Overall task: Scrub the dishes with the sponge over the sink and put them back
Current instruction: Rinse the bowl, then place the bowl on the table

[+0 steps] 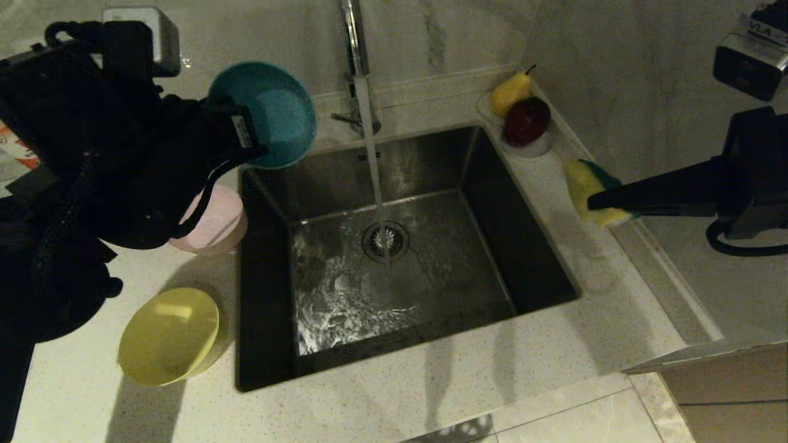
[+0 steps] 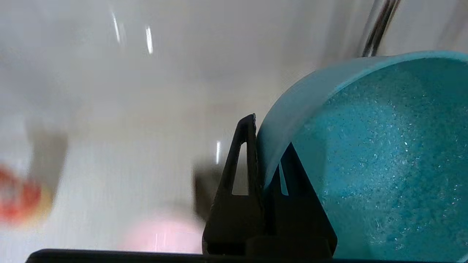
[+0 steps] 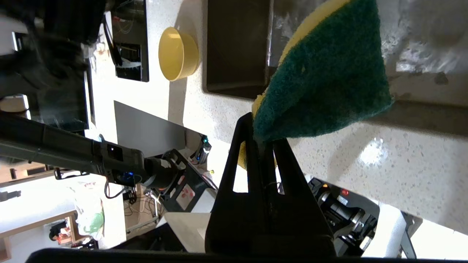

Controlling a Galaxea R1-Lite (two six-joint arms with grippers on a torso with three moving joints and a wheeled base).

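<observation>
My left gripper (image 1: 246,144) is shut on the rim of the light blue bowl (image 1: 271,111), one finger inside and one outside. It holds the bowl tilted on edge in the air by the back left corner of the sink (image 1: 523,246). The left wrist view shows the wet blue bowl (image 2: 365,164) clamped in the left gripper (image 2: 268,135). On the counter left of the sink stand the pink bowl (image 1: 215,224) and the yellow bowl (image 1: 169,335). My right gripper (image 1: 594,202) is shut on the bent yellow and green sponge (image 1: 591,191) above the right counter.
Water runs from the chrome tap (image 1: 352,37) onto the drain strainer (image 1: 385,240). A white saucer (image 1: 535,147) with a pear (image 1: 510,92) and a red apple (image 1: 527,120) sits at the sink's back right corner. A raised ledge borders the right counter.
</observation>
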